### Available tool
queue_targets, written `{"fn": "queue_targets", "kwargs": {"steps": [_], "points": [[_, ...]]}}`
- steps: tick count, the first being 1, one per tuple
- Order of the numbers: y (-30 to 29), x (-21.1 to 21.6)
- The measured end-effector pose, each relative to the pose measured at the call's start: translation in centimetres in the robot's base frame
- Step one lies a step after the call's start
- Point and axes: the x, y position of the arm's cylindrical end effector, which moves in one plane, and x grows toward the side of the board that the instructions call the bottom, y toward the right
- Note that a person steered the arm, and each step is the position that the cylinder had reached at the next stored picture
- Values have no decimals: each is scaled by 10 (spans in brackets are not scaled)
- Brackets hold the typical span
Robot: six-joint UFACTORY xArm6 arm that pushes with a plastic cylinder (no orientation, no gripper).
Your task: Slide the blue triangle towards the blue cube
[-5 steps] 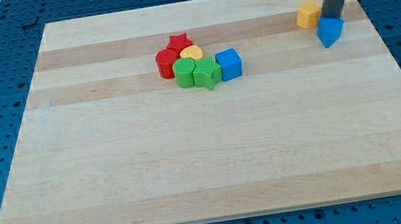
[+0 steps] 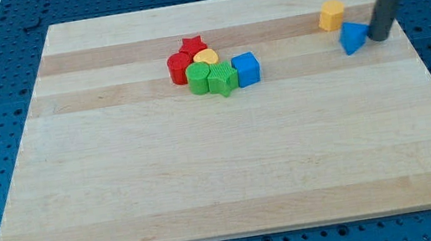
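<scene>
The blue triangle (image 2: 352, 37) lies near the view's upper right on the wooden board (image 2: 222, 170). The blue cube (image 2: 246, 69) sits near the board's middle top, at the right end of a cluster of blocks. My tip (image 2: 379, 37) is at the triangle's right side, touching or almost touching it. The rod rises up and to the right from there.
An orange block (image 2: 332, 15) stands just up-left of the triangle. Left of the blue cube are a green star-like block (image 2: 224, 79), a green cylinder (image 2: 199, 79), a yellow heart (image 2: 207, 57), a red star (image 2: 192, 48) and a red cylinder (image 2: 179, 68).
My tip has moved from above the triangle, beside the orange block, round to the triangle's right side. The triangle has barely shifted.
</scene>
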Motion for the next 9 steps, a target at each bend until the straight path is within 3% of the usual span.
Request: {"fn": "queue_targets", "kwargs": {"steps": [2,9], "points": [[-88,0],[-134,-10]]}}
